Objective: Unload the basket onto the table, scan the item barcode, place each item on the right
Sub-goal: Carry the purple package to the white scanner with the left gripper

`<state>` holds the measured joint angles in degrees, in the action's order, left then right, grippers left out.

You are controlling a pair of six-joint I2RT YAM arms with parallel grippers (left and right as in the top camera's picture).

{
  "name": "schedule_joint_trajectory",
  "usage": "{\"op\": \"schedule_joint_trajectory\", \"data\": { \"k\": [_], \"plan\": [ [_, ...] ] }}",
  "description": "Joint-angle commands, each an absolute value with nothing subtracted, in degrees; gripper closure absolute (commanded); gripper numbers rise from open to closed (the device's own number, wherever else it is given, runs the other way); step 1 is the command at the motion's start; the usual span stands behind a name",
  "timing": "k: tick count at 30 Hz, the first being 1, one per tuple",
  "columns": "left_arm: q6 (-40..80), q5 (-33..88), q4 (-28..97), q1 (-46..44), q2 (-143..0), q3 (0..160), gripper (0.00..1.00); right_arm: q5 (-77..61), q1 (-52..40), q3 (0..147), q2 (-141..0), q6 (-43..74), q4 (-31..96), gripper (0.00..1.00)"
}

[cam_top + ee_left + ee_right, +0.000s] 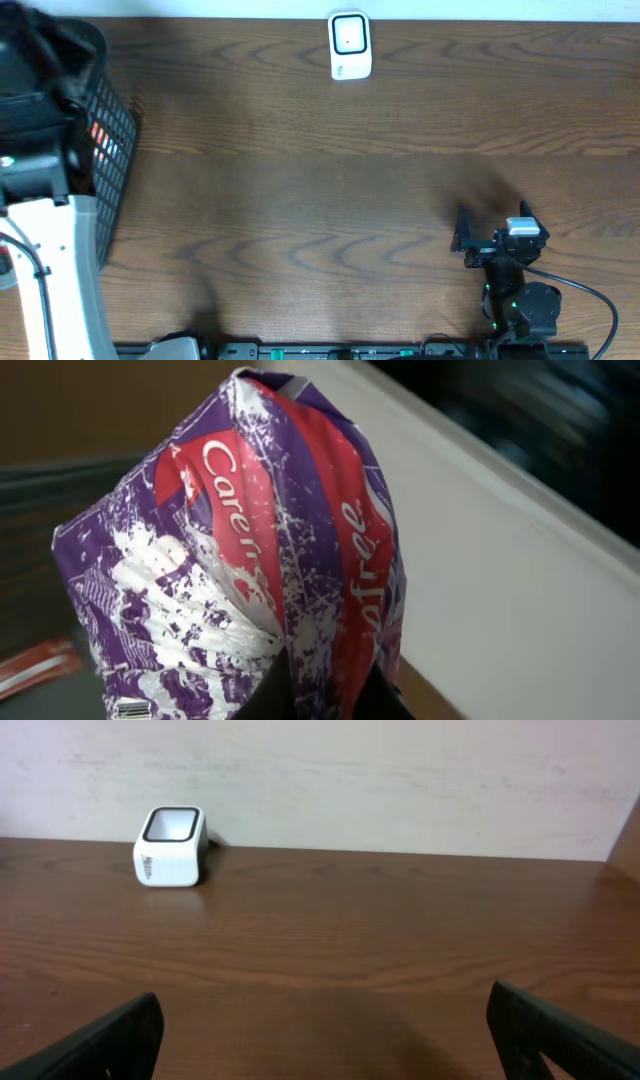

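Far left of the scanner (350, 45): the left arm (55, 270) reaches over the black basket (115, 150). The overhead view hides the arm's gripper and whatever it holds. Only some red-orange shows through the mesh.

The left wrist view fills that in. The left gripper (310, 698) is clamped narrow on the bottom edge of a crinkled purple, red and white packet (250, 550). So the packet is at the basket, well left of the scanner. Can't tell whether it's above the rim or inside.

Packet long axis runs from the gripper up to the top of the wrist frame, leaning slightly left, with the white lettering running along it. The pinched end is at the bottom and the free end points away from the gripper. A small barcode (133, 709) sits at the lower-left corner, on the face towards the wrist camera. A red thing (35, 660) lies lower left, blurred.

The scanner stands at the far edge of the table (300, 200), beside the wall. The right wrist view shows its window on top.

Right of the scanner and towards the near edge: the right gripper (492, 225) is spread wide and holds nothing, low over the table. Its wrist view faces the scanner, which is well apart from it, and shows no packet.
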<state>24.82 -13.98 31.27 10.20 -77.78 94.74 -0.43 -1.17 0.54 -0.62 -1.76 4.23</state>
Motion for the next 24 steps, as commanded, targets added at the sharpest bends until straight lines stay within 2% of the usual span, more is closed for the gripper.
{"op": "schedule_joint_trajectory", "data": {
  "k": [1, 8, 17, 24],
  "plan": [
    [16.1, -2.0, 30.4, 4.8, -77.5, 95.7, 0.93, -0.5, -0.7, 0.3, -0.3, -2.2, 4.3, 0.01],
    [1.8, 0.8, 30.1, -7.7, -80.1, 95.7, 0.93, -0.5, -0.7, 0.3, -0.3, -2.2, 4.3, 0.01],
    [1.8, 0.9, 32.7, -17.6, -87.5, 95.7, 0.93, -0.5, -0.7, 0.3, -0.3, -2.2, 4.3, 0.01],
    [9.8, 0.9, 33.8, -25.3, -97.1, 95.6, 0.93, -0.5, -0.7, 0.3, -0.3, -2.2, 4.3, 0.01]
  ]
}}
